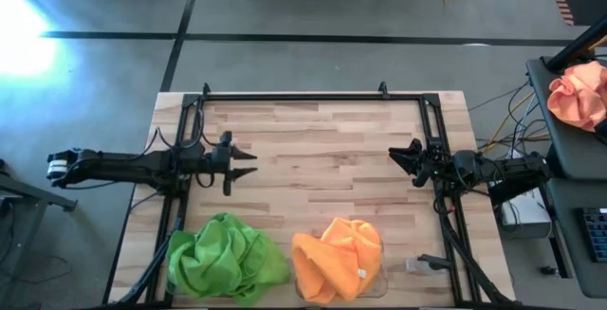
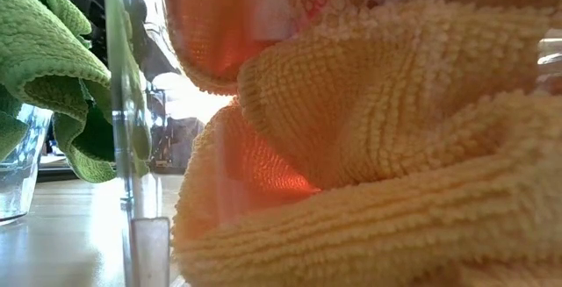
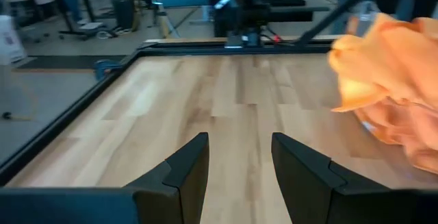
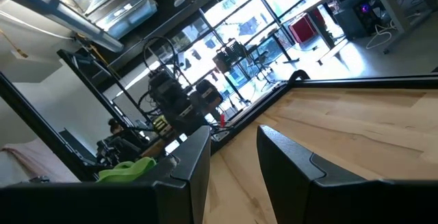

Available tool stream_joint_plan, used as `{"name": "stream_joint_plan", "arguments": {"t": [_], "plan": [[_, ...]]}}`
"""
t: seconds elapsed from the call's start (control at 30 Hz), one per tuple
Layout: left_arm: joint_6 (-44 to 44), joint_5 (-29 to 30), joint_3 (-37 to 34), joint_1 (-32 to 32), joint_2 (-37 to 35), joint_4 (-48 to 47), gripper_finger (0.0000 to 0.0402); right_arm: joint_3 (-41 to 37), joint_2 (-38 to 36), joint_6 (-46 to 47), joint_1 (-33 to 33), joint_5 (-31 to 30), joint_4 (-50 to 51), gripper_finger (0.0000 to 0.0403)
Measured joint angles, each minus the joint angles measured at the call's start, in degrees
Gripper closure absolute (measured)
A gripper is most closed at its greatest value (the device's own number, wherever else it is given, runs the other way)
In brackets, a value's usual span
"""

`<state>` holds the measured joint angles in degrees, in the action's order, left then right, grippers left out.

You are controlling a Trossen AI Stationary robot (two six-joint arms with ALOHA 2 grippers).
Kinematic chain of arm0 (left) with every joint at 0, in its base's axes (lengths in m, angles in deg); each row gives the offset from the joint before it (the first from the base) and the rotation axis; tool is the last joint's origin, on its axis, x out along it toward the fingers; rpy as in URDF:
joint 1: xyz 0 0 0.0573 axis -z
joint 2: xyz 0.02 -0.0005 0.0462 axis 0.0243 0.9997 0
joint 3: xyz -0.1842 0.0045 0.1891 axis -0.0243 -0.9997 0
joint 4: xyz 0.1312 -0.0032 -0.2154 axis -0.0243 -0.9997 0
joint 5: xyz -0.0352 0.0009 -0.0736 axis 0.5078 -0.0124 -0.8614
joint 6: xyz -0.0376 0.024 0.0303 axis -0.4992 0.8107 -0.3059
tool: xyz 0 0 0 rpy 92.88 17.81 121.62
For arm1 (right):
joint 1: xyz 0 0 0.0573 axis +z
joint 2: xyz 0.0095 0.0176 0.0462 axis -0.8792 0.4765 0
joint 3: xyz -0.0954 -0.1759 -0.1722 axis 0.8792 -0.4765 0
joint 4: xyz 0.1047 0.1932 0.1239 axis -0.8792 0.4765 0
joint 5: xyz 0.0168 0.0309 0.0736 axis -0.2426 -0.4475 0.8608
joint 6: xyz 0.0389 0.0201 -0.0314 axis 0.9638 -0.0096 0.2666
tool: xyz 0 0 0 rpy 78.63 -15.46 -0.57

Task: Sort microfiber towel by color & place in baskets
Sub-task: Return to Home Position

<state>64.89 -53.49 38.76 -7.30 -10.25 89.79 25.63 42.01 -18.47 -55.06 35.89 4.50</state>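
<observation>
Lime green microfiber towels (image 1: 228, 258) lie heaped at the table's near edge, left of centre. Orange microfiber towels (image 1: 337, 258) are piled beside them in a clear basket (image 1: 381, 264). In the low view the orange towels (image 2: 395, 147) fill the picture behind a clear basket wall (image 2: 123, 103), and a green towel (image 2: 53, 59) hangs over the rim of the other basket (image 2: 18, 182). My left gripper (image 1: 245, 163) stands open over the table's left side. My right gripper (image 1: 398, 156) stands open at the right side. Both have nothing between their fingers (image 3: 239, 176) (image 4: 233, 169).
A black metal frame (image 1: 294, 95) runs along the table's far, left and right edges. Bare wood (image 1: 322, 168) lies between the two grippers. A peach cloth bundle (image 1: 579, 92) sits on a side stand off the table's right. A small clear object (image 1: 417, 264) lies near the right front corner.
</observation>
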Motion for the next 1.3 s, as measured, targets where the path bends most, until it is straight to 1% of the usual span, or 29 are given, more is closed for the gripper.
{"name": "stream_joint_plan", "arguments": {"t": [0.13, 0.4, 0.5, 0.8, 0.93, 1.0, 1.07, 1.3], "plan": [[-1.9, 0.0, -2.6, -4.0, -0.6, 2.7, 0.0257, 0.0, 0.0, 0.0, 0.0, 0.0, 0.0, 0.0289], [-16.1, 0.0, -3.8, -12.1, -1.1, 3.0, 0.0257, 0.0, 0.0, 0.0, 0.0, 0.0, 0.0, 0.0289], [-17.4, 0.0, -4.3, -14.7, -1.7, 3.2, 0.0257, 0.0, 0.0, 0.0, 0.0, 0.0, 0.0, 0.0289], [-17.0, 0.0, -8.3, -22.1, -5.5, 3.1, 0.0257, 0.0, 0.0, 0.0, 0.0, 0.0, 0.0, 0.0289], [-14.4, -0.5, -9.7, -23.3, -7.7, 3.1, 0.0257, 0.0, 0.0, 0.0, 0.0, 0.0, 0.0, 0.0289], [-10.9, -2.6, -10.1, -23.2, -8.8, 3.1, 0.0257, 0.0, 0.0, 0.0, 0.0, 0.0, 0.0, 0.0289], [-7.8, -6.0, -10.3, -23.2, -9.9, 3.2, 0.0257, 0.0, 0.0, 0.0, 0.0, 0.0, 0.0, 0.0289], [0.5, -16.1, -10.8, -23.2, -14.2, 3.1, 0.0257, 0.0, 0.0, 0.0, 0.0, 0.0, 0.0, 0.0289]]}}
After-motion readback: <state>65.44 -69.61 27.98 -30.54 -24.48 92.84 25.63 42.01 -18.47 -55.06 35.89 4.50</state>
